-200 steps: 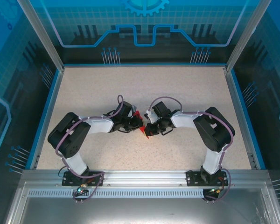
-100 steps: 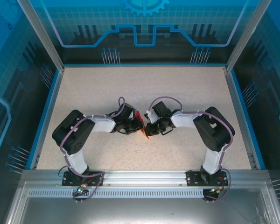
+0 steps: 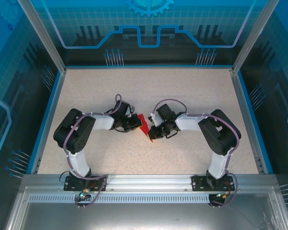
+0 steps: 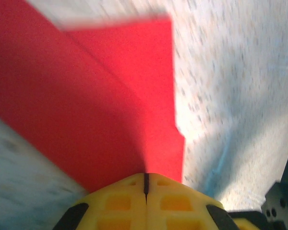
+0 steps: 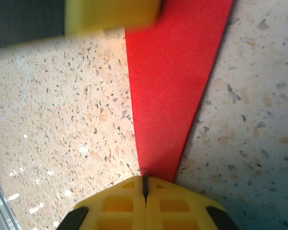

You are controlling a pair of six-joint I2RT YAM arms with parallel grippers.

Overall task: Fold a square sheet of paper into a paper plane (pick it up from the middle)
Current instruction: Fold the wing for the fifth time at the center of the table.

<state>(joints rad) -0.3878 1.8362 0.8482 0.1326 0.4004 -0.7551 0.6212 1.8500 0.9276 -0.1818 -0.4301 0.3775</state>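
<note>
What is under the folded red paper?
Speckled table shows on both sides of the red paper, so the paper seems to rest on it. The patch beneath is covered and cannot be seen.

Table [image 3: 192, 91]: pale beige top with a fine dark and tan speckle, matte. A blue rim [image 3: 47, 115] runs along its left, far and right edges. A slotted aluminium rail [image 3: 149, 181] closes the near edge.

One thing lies on it: the red paper [image 3: 145, 124], near the middle of the table and well apart from every rim. From above it reads as a narrow wedge, broad end toward the far edge, point toward the near edge. From my right wrist I see it flat on the speckle, tapering to a point. From my left wrist I see a second layer folded over it, with a diagonal crease and a stepped edge. That view is blurred.
</note>
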